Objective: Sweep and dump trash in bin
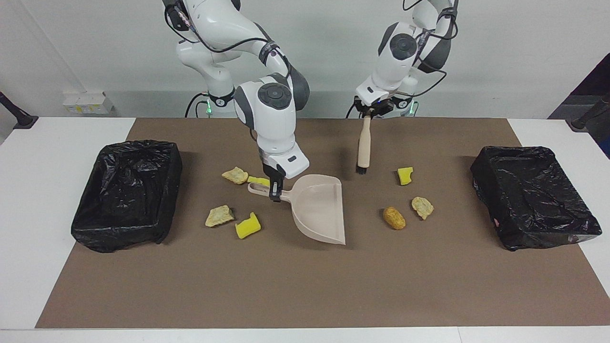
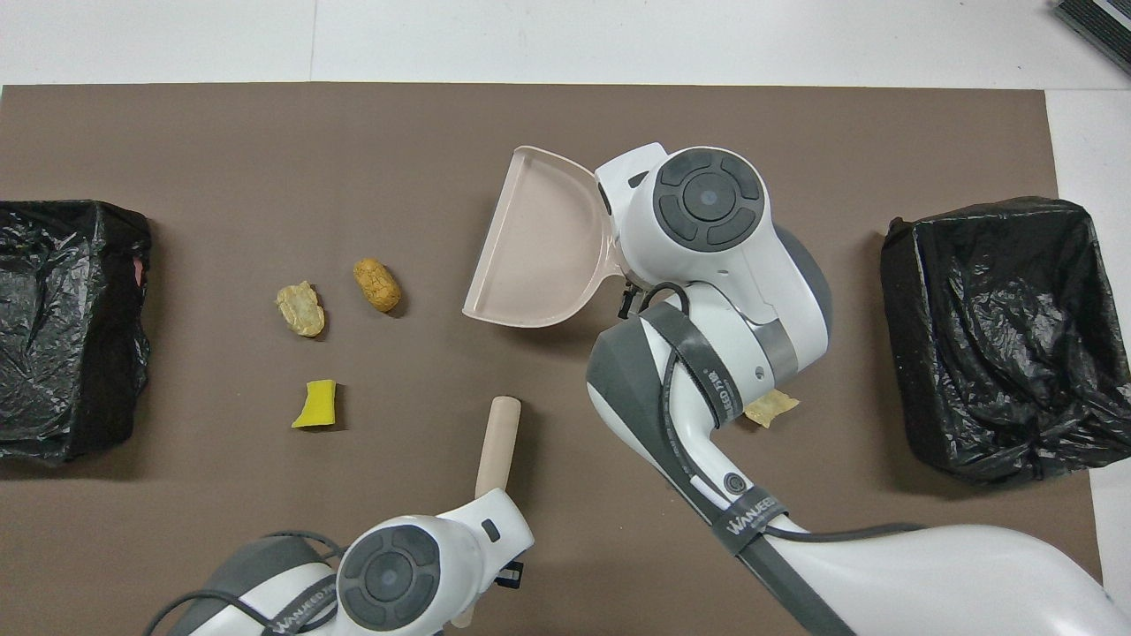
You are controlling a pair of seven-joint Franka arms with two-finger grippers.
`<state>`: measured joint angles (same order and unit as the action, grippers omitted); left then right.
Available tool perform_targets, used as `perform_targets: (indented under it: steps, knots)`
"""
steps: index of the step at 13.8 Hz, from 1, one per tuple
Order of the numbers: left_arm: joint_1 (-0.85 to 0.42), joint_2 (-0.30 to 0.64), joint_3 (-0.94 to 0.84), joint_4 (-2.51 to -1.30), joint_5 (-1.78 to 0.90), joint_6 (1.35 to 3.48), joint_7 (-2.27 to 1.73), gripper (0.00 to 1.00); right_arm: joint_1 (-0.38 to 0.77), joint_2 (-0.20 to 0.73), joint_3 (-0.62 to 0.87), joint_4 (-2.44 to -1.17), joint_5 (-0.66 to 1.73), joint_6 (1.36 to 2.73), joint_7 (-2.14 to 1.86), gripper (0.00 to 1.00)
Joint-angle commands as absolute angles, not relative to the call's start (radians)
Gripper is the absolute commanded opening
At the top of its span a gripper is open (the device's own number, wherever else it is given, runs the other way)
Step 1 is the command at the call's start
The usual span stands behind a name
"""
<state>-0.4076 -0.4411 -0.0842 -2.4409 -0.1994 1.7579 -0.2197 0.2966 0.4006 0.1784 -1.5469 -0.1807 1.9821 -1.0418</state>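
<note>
I read "WANJEED" on my right arm's band (image 2: 754,521). Both black-lined bins (image 1: 127,190) (image 1: 533,195) look empty. My right claw (image 1: 275,193) is clamped on the dustpan (image 1: 317,207) handle; four trash scraps (image 1: 248,226) lie beside it toward that arm's end of the bench. My left claw (image 1: 368,113) is clamped on the brush (image 1: 363,145) over the mat, with three scraps (image 1: 394,217) near the bristles.

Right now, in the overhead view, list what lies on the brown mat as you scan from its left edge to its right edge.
Black-bagged bin → beige bread-like chunk → yellow sponge piece → golden-brown lump → brush handle → dustpan → second black-bagged bin.
</note>
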Motion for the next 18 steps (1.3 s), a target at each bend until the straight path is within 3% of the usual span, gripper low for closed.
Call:
perform_targets:
  steps: [1,5,8,11,14,18]
  knots:
    - [-0.209,-0.473,-0.097,-2.415,-0.178,1.658,-0.189,0.00,0.314,0.451,0.192,-1.529,-0.256,1.971,-1.137,0.00]
    - [0.022,-0.472,-0.103,-2.422,-0.150,1.667,-0.267,0.00,0.344,0.489,0.192,-1.529,-0.299,1.970,-1.149,0.00]
    - [0.119,-0.476,-0.103,-2.454,-0.150,1.677,-0.285,0.00,0.376,0.505,0.192,-1.531,-0.308,1.977,-1.128,0.00]
    - [0.100,-0.471,-0.109,-2.515,-0.150,1.724,-0.365,0.00,0.374,0.511,0.192,-1.528,-0.292,1.993,-1.103,0.00]
    - [-0.017,-0.450,-0.110,-2.583,-0.150,1.811,-0.425,0.00,0.373,0.520,0.192,-1.517,-0.288,1.974,-1.094,0.00]
    - [-0.181,-0.350,-0.110,-2.576,-0.179,1.949,-0.457,0.00,0.371,0.522,0.193,-1.506,-0.272,1.904,-1.017,0.00]
